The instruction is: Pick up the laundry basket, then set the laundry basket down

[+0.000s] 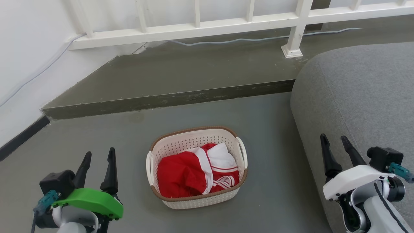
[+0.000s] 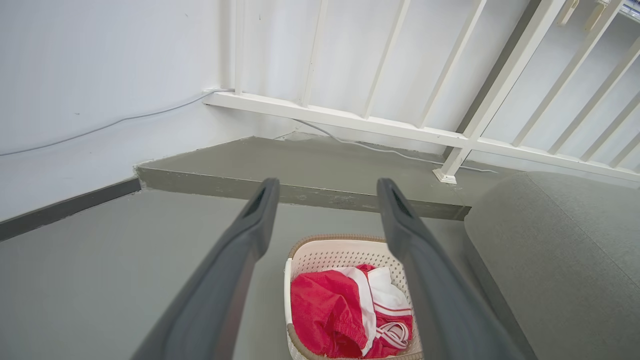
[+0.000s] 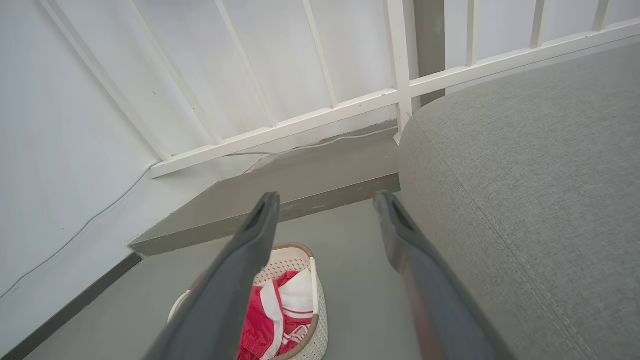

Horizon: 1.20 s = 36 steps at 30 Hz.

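Nothing is done yet: the laundry basket [image 1: 196, 168], holding red and white clothes [image 1: 197, 171], sits on the floor between the left gripper [image 1: 98, 160] and right gripper [image 1: 334, 142], both parted, empty, well apart from it

Smooth grey-green floor [image 1: 97, 136] rises 1 low step [image 1: 168, 98] to a ledge [image 1: 194, 68] under a white barred railing [image 1: 194, 30] (a thin grey cable [image 1: 242, 40] trails along it). Plain white wall [image 1: 29, 48] with dark skirting [image 1: 22, 138] left; rounded grey fabric sofa [image 1: 355, 94] right.
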Motion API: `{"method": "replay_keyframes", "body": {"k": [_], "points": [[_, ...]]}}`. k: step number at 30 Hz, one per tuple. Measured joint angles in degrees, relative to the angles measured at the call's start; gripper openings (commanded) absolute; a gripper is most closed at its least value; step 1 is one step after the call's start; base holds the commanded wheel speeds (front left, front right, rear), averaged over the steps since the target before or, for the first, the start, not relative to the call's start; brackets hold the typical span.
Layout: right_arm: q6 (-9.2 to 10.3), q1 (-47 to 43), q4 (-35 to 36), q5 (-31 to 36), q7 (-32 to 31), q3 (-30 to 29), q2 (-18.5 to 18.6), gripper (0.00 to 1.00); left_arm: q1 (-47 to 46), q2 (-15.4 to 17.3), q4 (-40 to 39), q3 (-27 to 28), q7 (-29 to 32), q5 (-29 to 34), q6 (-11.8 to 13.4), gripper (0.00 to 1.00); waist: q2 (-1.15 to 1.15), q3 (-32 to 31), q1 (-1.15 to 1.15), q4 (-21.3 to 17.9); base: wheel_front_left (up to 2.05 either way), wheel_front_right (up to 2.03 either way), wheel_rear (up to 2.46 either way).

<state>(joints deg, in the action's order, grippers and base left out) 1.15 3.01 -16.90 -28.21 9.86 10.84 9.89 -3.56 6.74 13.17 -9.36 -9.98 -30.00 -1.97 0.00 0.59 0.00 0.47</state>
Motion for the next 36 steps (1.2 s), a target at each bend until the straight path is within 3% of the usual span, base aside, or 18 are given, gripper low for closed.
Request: {"method": "replay_keyframes", "body": {"k": [23,36], "points": [[1.52,0.65,-0.33,15.48,4.3,4.35,1.33,1.0,0.02,-0.62,2.04,-1.69,-4.28,13.83,1.0,1.0,0.0,0.07,0.0,-0.14,0.0,0.0,0.0],[1.56,0.65,-0.38,15.77,4.49,4.01,1.33,1.0,0.03,-0.88,3.81,-1.13,-4.43,14.14,1.02,1.0,0.0,0.23,0.0,-0.11,0.0,0.0,0.0]]}}
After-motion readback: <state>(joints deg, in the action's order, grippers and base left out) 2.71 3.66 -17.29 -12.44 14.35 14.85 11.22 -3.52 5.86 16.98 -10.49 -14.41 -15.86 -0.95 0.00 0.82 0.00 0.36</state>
